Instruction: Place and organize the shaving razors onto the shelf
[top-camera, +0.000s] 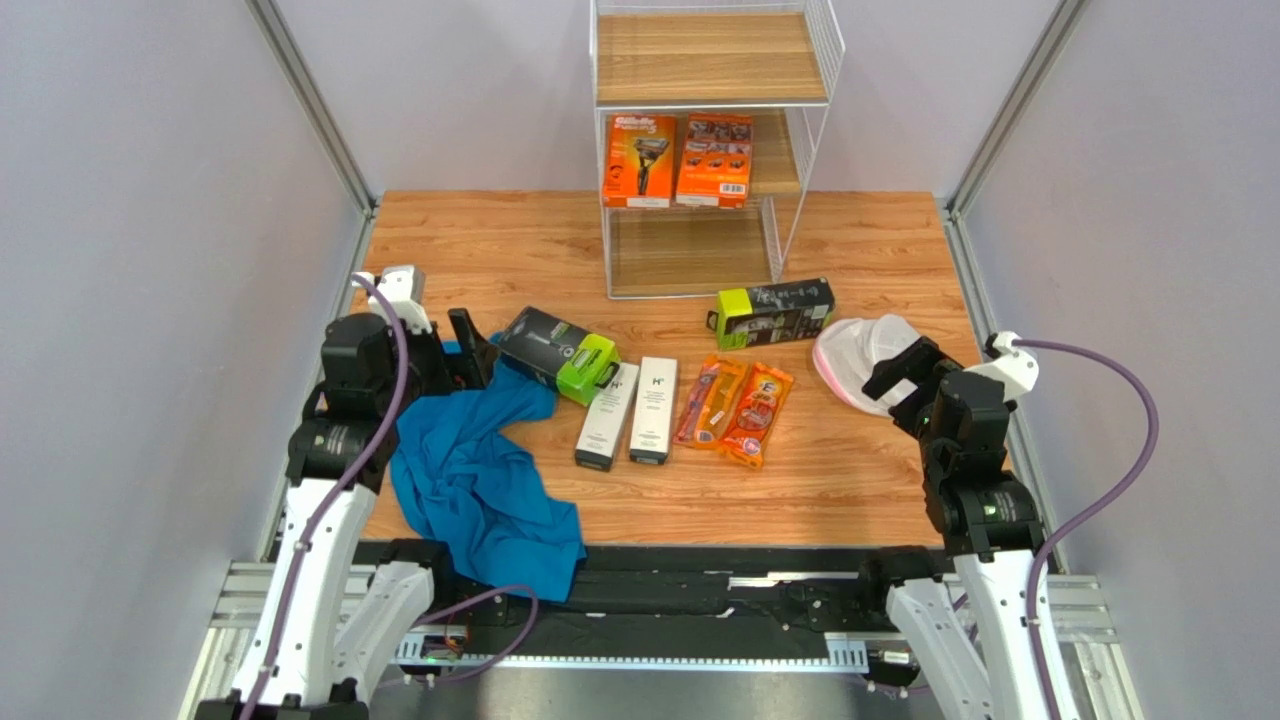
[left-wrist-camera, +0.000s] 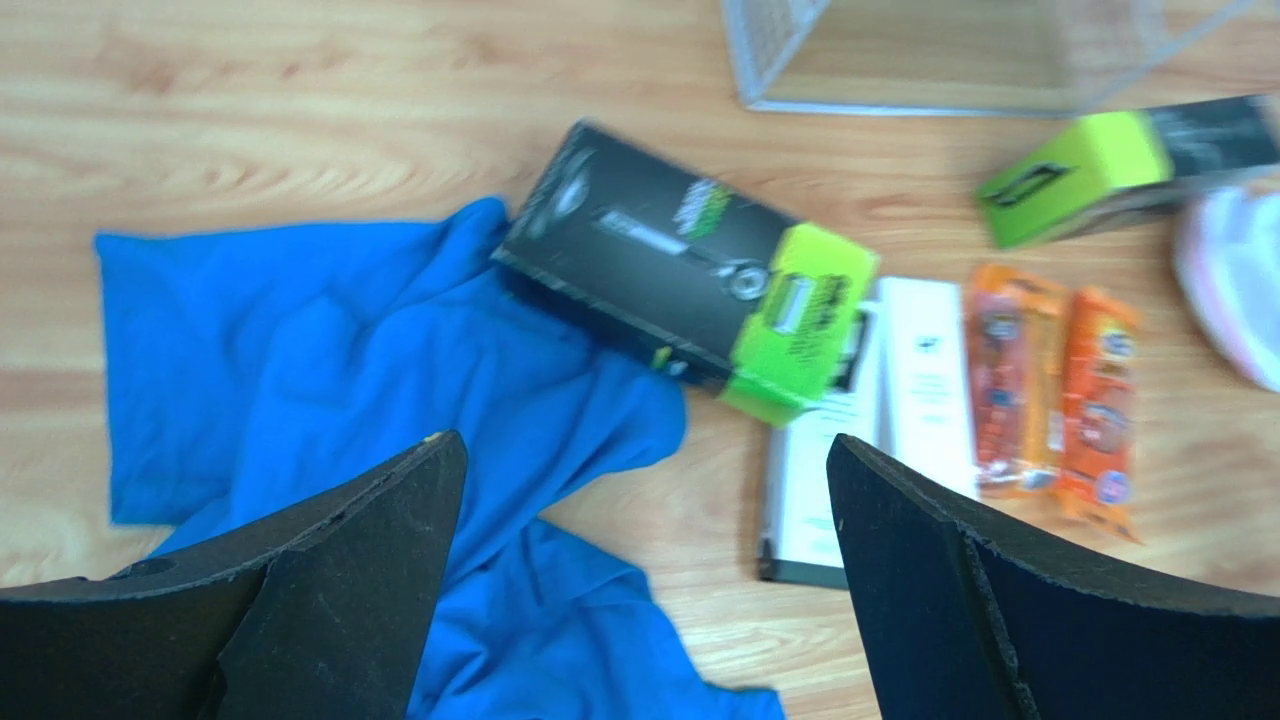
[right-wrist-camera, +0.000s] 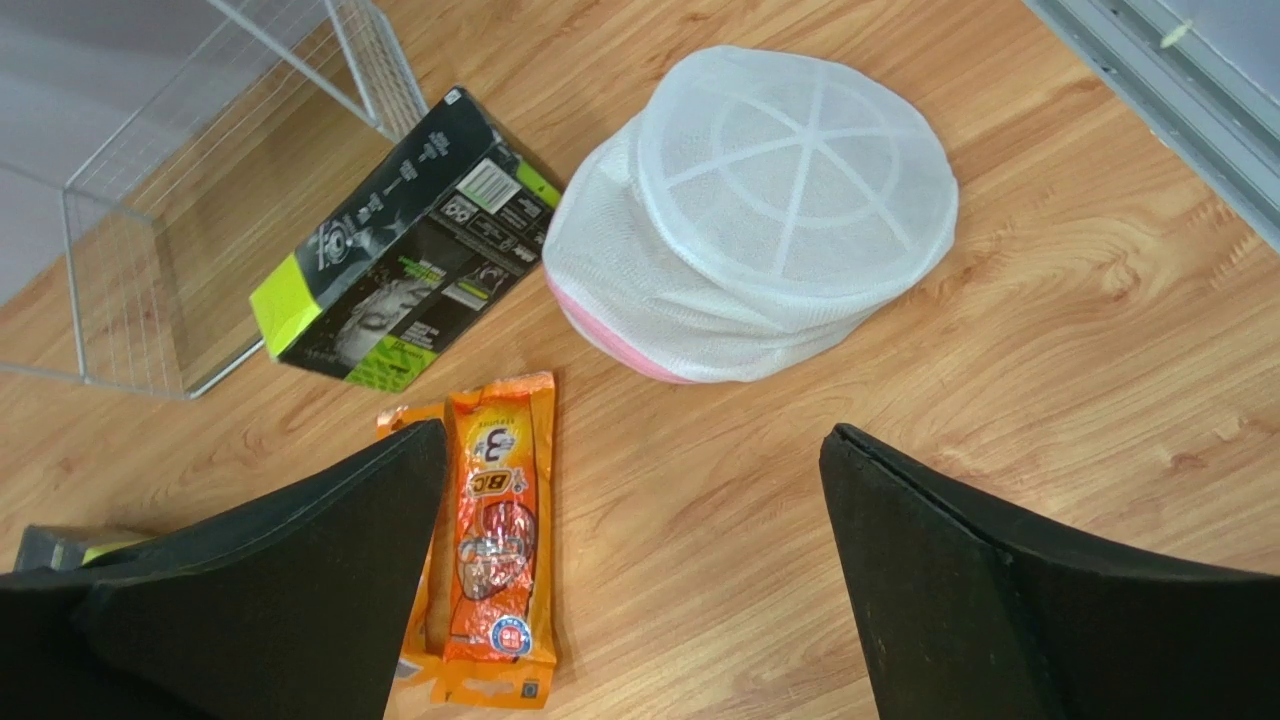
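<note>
While tools gape empty, left tool (left-wrist-camera: 639, 450) over cloth (left-wrist-camera: 346, 375) near black box (left-wrist-camera: 676, 270) lying partly on it, right tool (right-wrist-camera: 631, 435) by mesh item (right-wrist-camera: 766, 210), orange boxes (top-camera: 676, 161) stand on shelf (top-camera: 819, 90) middle tier, faces out, likely display order; other packs (top-camera: 652, 408) lie on surface (top-camera: 481, 240), unshelved.

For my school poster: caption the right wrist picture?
Open right gripper above a white mesh item, orange blister packs, black-and-green razor box.

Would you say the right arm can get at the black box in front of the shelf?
Probably yes: the right gripper is open and the black box lies uncovered nearby; only the white mesh item crowds one corner.
</note>
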